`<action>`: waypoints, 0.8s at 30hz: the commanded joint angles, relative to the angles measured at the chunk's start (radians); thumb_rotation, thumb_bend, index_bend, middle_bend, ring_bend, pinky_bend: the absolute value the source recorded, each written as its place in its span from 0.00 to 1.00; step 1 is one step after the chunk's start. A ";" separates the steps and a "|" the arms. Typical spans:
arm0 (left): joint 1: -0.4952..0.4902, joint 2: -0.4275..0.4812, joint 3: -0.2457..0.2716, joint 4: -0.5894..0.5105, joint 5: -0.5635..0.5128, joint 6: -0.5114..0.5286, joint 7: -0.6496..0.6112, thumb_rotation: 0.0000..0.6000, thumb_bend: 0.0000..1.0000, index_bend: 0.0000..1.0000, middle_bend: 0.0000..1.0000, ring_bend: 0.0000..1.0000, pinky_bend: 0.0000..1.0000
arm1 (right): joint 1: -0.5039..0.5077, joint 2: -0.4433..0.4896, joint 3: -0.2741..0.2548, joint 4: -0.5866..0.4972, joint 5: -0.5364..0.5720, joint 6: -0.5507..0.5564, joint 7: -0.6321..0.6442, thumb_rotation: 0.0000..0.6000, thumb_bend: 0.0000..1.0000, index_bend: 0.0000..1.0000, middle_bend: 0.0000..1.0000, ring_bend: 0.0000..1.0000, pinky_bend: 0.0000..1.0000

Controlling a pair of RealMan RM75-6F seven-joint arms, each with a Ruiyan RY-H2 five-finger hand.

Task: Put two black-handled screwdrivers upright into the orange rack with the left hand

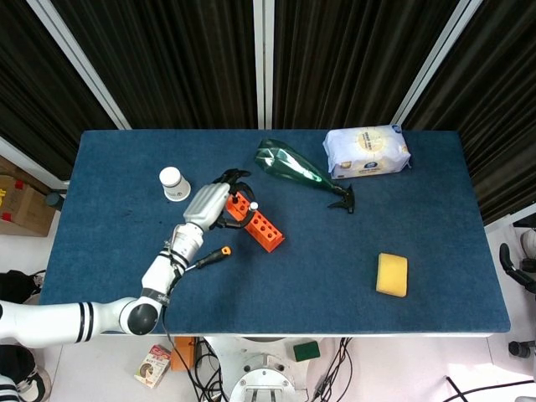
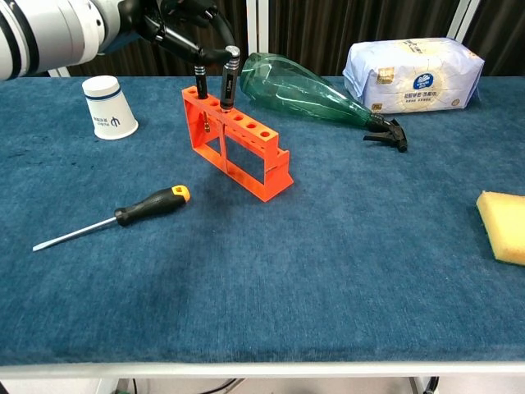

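- Loose screwdriver (image 2: 123, 216), black-and-orange handle, lies flat on the table (image 2: 328, 271) at 7 o'clock from the orange rack (image 2: 236, 148).
- Two black-handled screwdrivers (image 2: 229, 78) stand upright in the rack's far holes.
- Left hand (image 2: 176, 20) hovers over their tops; whether it grips one, cannot tell.
- Paper cup (image 2: 108, 107) at 10 o'clock.

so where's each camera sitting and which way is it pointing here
Head view: high above the near table edge, looking steeply down on the whole blue table; the left arm and left hand show, also the robot's base.
Chest view: low at the near edge, looking slantingly down across the table toward the curtains; only the left forearm and hand show, top left.
Shared: the orange rack, the two upright screwdrivers, the paper cup.
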 commanded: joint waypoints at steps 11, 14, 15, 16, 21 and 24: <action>-0.005 -0.018 0.003 0.026 0.014 0.016 -0.007 0.96 0.31 0.50 0.13 0.01 0.16 | 0.003 -0.004 0.003 0.011 0.007 -0.007 0.009 1.00 0.38 0.00 0.00 0.00 0.00; -0.007 -0.022 0.001 0.031 0.010 0.014 -0.010 0.97 0.31 0.50 0.13 0.01 0.16 | 0.003 -0.005 0.003 0.010 0.007 -0.007 0.008 1.00 0.39 0.00 0.00 0.00 0.00; -0.008 -0.023 0.000 0.033 0.008 0.013 -0.012 0.97 0.31 0.50 0.13 0.01 0.16 | 0.003 -0.005 0.003 0.010 0.007 -0.007 0.007 1.00 0.39 0.00 0.00 0.00 0.00; -0.009 -0.024 -0.001 0.035 0.006 0.012 -0.013 0.97 0.31 0.50 0.13 0.01 0.16 | 0.003 -0.005 0.003 0.010 0.007 -0.007 0.006 1.00 0.39 0.00 0.00 0.00 0.00; -0.013 -0.025 -0.006 0.040 -0.005 0.009 -0.016 0.98 0.31 0.50 0.14 0.01 0.16 | 0.003 -0.004 0.003 0.009 0.009 -0.009 0.007 1.00 0.39 0.00 0.00 0.00 0.00; -0.016 -0.023 -0.015 0.042 -0.020 0.002 -0.023 0.98 0.31 0.50 0.14 0.01 0.16 | 0.004 -0.004 0.004 0.011 0.009 -0.010 0.008 1.00 0.39 0.00 0.00 0.00 0.00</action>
